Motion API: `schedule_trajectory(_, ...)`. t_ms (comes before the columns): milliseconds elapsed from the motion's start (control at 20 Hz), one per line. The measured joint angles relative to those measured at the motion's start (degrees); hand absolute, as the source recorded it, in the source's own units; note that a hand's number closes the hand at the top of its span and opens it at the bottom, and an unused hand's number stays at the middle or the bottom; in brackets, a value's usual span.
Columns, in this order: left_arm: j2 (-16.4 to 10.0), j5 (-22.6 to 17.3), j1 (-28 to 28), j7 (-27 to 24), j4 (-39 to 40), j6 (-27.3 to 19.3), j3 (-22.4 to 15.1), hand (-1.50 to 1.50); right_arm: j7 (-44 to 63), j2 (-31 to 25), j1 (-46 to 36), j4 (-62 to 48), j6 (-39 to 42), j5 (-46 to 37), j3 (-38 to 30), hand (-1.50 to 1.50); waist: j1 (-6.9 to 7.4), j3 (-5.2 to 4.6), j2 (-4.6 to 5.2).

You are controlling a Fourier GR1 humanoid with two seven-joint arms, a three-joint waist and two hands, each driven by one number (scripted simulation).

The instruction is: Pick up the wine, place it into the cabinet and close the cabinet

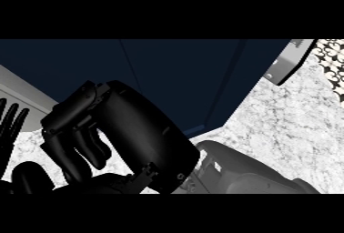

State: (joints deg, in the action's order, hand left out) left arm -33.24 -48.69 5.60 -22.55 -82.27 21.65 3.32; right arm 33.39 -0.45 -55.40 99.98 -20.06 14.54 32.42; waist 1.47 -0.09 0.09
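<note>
Black left hand (11,122) and right hand (134,132) show below one cabinet (181,68).

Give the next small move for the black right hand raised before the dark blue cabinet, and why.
Probably ease the black right hand forward toward the dark blue cabinet: it hangs raised before it, and no wine bottle shows on the white marble counter, so the hand may hide it. That is uncertain.
</note>
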Motion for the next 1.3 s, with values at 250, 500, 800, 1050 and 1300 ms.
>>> schedule_trajectory(250, 0.7, 0.7, 0.7, 0.3, -0.2, 1.1, 1.4, -1.50, -5.6, 0.3, -0.9, -7.9, 0.8, 4.3, -3.0, 1.50, -0.33, 0.05, -0.02)
schedule_trajectory(500, 1.7, 1.7, 0.6, 0.9, 0.0, 1.6, 2.3, -1.50, -11.5, 0.4, 0.6, -15.1, 2.4, 7.1, -4.9, 1.50, -0.53, 0.07, -0.02)
schedule_trajectory(800, 2.6, 3.0, -1.4, 1.3, 2.6, 3.2, 4.1, -1.50, -15.4, 0.2, 1.2, -22.1, 7.0, 6.1, -9.0, 1.50, -0.89, 0.07, -0.07)
schedule_trajectory(1050, 2.3, 1.8, -2.6, 4.4, 1.5, 2.6, 5.3, -1.50, -20.3, 0.4, 1.1, -26.9, 12.7, 5.5, -11.5, 1.50, -0.67, 0.01, -0.93)
schedule_trajectory(1300, 3.0, 2.3, -2.1, 4.2, 1.3, 3.3, 5.7, -1.50, -24.2, -0.6, 0.7, -29.9, 18.7, 5.8, -12.6, 1.50, 0.00, -0.35, -1.52)
